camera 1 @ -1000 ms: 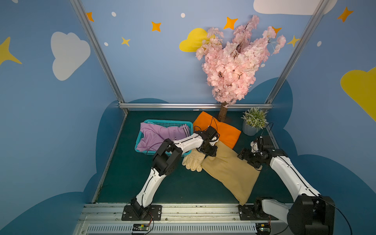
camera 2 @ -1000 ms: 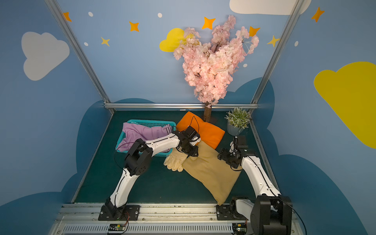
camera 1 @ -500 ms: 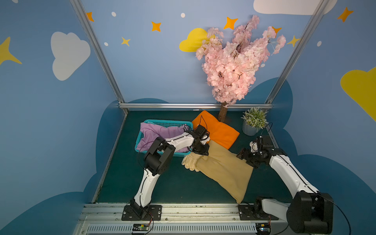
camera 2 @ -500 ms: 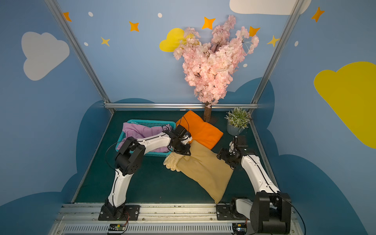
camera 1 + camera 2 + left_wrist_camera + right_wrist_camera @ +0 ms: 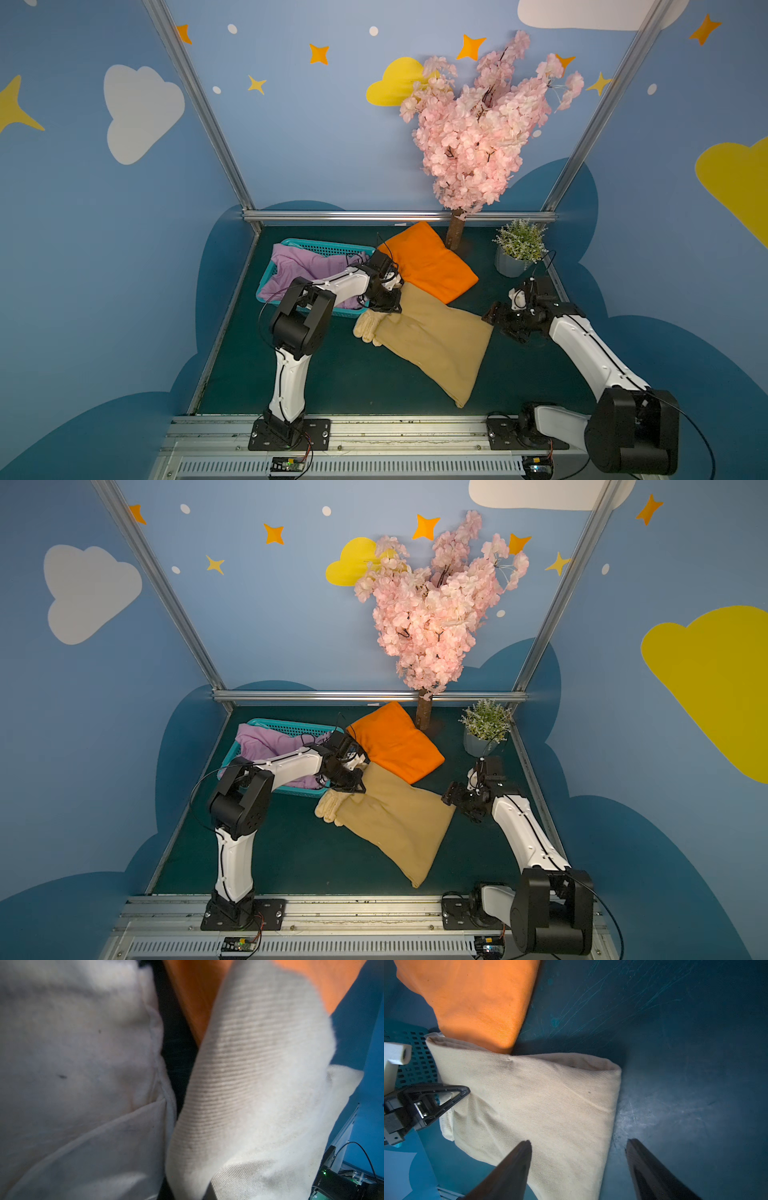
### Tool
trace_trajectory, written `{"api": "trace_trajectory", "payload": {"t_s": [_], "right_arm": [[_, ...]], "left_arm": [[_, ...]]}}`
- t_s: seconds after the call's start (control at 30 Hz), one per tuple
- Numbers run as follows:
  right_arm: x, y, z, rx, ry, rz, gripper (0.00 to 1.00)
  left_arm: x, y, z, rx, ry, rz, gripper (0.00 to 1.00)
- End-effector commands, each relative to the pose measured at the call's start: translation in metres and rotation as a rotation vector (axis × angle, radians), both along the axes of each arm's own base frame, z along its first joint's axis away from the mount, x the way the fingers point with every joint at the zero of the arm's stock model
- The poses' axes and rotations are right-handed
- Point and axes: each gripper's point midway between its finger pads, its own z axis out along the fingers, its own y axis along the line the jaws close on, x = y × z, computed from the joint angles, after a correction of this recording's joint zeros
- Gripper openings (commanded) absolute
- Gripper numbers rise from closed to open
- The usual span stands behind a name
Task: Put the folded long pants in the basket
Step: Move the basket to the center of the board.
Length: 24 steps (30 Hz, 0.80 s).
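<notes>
Seemingly for a 2-armed lift, the left gripper (image 5: 384, 297) is clamped on the tan pants (image 5: 432, 340) at their upper-left corner beside the basket (image 5: 328, 248), mid-frame; the right gripper (image 5: 492, 320) gapes empty, straddling their right edge.

Left arm (image 5: 286, 382): it rises from its base at the front rail to a raised elbow, and the forearm reaches back and toward the middle. The wrist bends down, so the left tool (image 5: 386, 305) meets the counter (image 5: 332, 374) with its jaws closed on a corner of the tan pants (image 5: 432, 336). Right arm (image 5: 590, 357): from a bulky joint beside its base it slopes back and inward, and the right tool (image 5: 496, 318) is held low, pointing toward the middle, its two dark fingers (image 5: 512, 1169) standing wide apart.
</notes>
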Motion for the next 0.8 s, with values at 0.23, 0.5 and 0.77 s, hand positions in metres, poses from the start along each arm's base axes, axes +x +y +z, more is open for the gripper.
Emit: {"api": "trace_trajectory", "payload": {"t_s": [0.23, 0.5, 0.77], "right_arm": [[-0.002, 0.001, -0.007, 0.014, 0.015, 0.007, 0.77], [-0.003, 0.006, -0.008, 0.042, 0.023, 0.020, 0.78], [-0.009, 0.030, -0.022, 0.197, 0.038, 0.052, 0.79]], "left_arm": [[0.027, 0.079, 0.005, 0.085, -0.037, 0.178, 0.03], [0.026, 0.085, -0.002, 0.096, -0.013, 0.196, 0.02], [0.025, 0.083, -0.005, 0.091, 0.002, 0.198, 0.03]]}}
